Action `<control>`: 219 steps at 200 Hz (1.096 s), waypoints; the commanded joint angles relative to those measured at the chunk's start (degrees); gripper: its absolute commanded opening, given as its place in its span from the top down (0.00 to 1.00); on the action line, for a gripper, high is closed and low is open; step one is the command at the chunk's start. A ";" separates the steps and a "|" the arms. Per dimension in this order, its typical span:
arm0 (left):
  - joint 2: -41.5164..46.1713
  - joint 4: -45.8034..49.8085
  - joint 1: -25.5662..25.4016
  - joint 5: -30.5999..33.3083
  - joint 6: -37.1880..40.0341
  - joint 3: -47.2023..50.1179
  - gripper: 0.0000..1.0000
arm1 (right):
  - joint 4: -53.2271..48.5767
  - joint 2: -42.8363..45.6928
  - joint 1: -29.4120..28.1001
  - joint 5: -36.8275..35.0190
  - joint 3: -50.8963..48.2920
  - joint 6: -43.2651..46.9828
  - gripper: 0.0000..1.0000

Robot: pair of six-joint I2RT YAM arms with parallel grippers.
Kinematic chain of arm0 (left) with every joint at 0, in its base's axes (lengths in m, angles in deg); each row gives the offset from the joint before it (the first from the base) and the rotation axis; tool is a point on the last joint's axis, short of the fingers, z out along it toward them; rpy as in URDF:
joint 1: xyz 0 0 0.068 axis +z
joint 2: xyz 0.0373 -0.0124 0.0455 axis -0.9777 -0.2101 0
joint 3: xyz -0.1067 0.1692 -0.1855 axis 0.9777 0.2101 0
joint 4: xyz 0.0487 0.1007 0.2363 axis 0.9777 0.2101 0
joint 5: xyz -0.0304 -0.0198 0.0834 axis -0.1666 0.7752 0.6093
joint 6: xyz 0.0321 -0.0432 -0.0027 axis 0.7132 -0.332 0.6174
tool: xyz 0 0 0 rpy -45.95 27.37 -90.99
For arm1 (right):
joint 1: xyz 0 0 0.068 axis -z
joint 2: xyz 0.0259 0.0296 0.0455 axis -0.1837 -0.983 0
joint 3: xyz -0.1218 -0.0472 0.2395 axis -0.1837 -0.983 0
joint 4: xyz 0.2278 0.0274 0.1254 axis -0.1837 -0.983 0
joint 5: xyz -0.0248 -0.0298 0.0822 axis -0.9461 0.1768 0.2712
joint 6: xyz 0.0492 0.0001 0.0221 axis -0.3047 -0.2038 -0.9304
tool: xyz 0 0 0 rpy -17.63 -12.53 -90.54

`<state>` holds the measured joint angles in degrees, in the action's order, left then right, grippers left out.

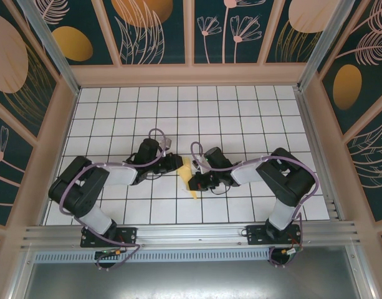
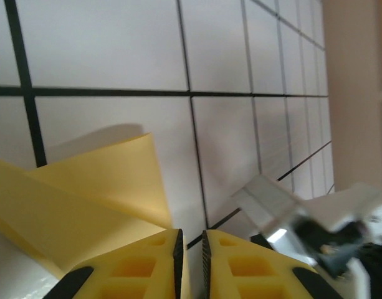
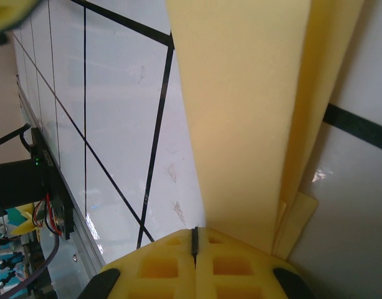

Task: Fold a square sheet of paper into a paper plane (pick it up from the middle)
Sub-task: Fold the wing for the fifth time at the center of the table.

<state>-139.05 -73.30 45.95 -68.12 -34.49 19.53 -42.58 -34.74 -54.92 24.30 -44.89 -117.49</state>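
Two arms reach in over the top view, and the folded sheet of paper (image 1: 187, 168) lies on the gridded bench (image 1: 240, 112) between their tips. The left claw (image 1: 176, 163) sits just beside the paper's left edge. The right claw (image 1: 192, 184) rests over its right side and hides the paper's middle. Patterned walls (image 1: 153, 31) stand well apart from the paper all round.

At the left wrist, the left claw (image 2: 191, 258) shows a narrow slit between its yellow fingers (image 2: 141, 265), with nothing in it. The paper (image 2: 85, 199) lies just beside them, one flap lifted off the bench. On the paper's far side, a blurred grey-and-white part of the other arm (image 2: 303, 218) crowds in.

At the right wrist, the right claw (image 3: 194, 243) has its fingers pressed together at the paper's near edge. The layered paper (image 3: 240, 112) runs away from them; whether a layer is pinched I cannot tell. A black box with a green light (image 3: 19, 180) sits well apart from the paper, past the bench edge.
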 commanded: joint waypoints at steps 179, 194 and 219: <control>-8.40 11.26 4.63 11.40 5.44 -8.48 0.83 | -9.96 -4.75 -0.14 -3.91 -2.06 0.82 1.00; -8.20 12.44 5.09 12.06 5.69 -9.31 0.83 | -9.86 -4.79 -0.14 -3.83 -1.99 0.82 1.00; -8.09 15.16 5.60 13.07 6.72 -11.50 0.83 | -9.77 -4.80 -0.14 -3.74 -2.02 0.92 1.00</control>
<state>-146.28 -62.72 50.41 -58.59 -30.17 10.55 -43.11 -35.31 -54.51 25.51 -44.47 -117.46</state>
